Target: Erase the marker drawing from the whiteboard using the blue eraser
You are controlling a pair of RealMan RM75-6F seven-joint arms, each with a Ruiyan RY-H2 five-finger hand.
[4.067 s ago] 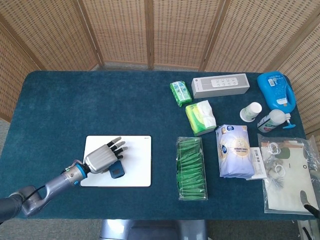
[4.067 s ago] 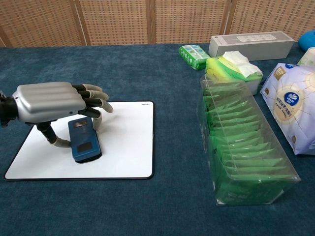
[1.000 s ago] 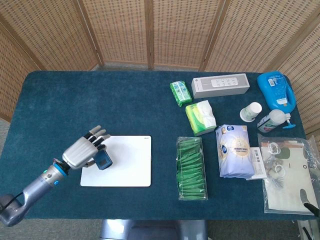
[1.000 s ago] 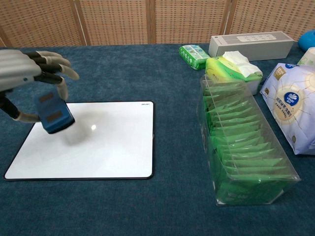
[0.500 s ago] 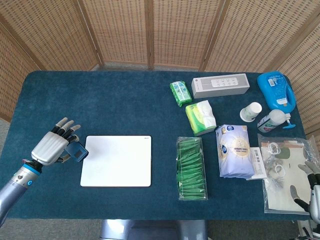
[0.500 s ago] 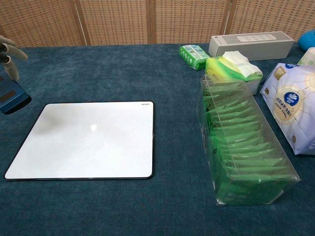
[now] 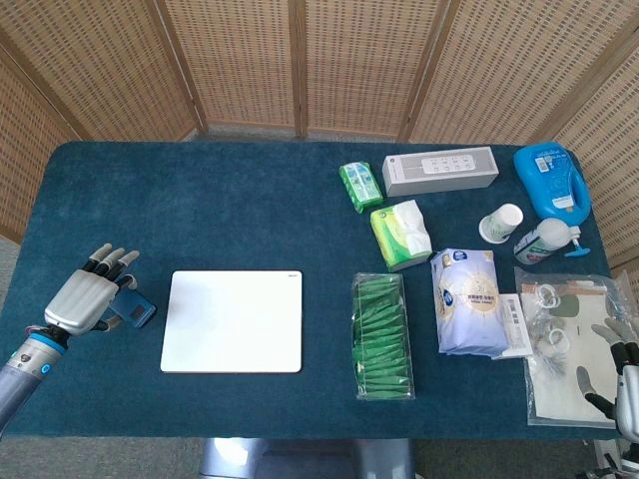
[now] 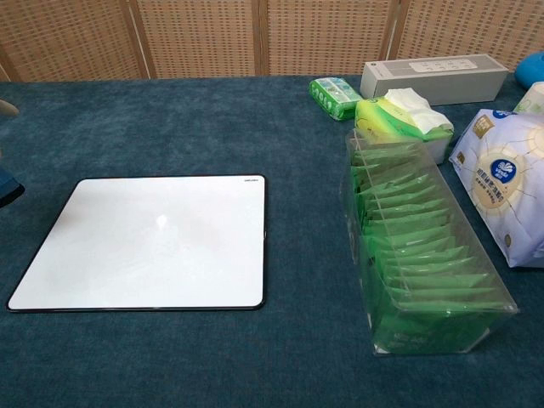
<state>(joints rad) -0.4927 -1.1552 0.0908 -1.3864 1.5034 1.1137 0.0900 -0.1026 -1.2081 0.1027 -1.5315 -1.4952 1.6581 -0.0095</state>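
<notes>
At the far left of the head view, the left hand (image 7: 84,299) holds the blue eraser (image 7: 134,311) just off the left edge of the whiteboard (image 7: 233,321), its thumb and nearest finger at the eraser's sides, the other fingers stretched out. The eraser is clear of the table (image 7: 200,210). In the chest view only a dark corner of the eraser (image 8: 7,191) and a fingertip show at the left border. The whiteboard (image 8: 153,242) reads plain white, with one glare spot. To its right stands a clear box of green packets (image 7: 381,335). At the lower right, the right hand (image 7: 616,369) is cut off by the frame, its fingers apart and holding nothing, over a clear bag (image 7: 569,329).
</notes>
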